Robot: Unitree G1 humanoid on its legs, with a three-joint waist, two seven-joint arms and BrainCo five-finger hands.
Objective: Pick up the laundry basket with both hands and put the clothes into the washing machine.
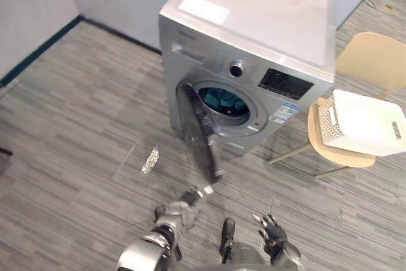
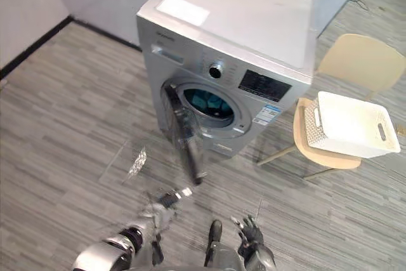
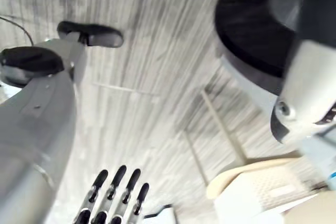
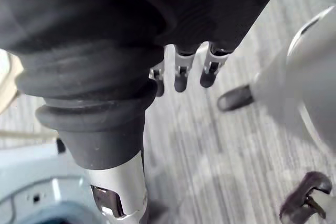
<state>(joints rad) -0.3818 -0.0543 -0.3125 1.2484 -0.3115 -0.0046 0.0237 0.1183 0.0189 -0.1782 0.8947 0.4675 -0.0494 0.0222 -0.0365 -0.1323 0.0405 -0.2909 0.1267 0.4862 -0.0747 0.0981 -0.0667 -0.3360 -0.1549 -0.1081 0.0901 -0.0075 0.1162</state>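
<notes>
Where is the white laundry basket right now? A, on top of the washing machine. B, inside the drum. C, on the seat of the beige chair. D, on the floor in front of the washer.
C: the white laundry basket rests on the seat of the beige chair, which stands beside the washing machine.

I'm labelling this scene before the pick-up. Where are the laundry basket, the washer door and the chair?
laundry basket (image 1: 329, 125), left eye view, on its perforated side wall.
washer door (image 1: 198, 132), left eye view, on the middle of the open dark door.
chair (image 1: 374, 60), left eye view, on its backrest.
</notes>
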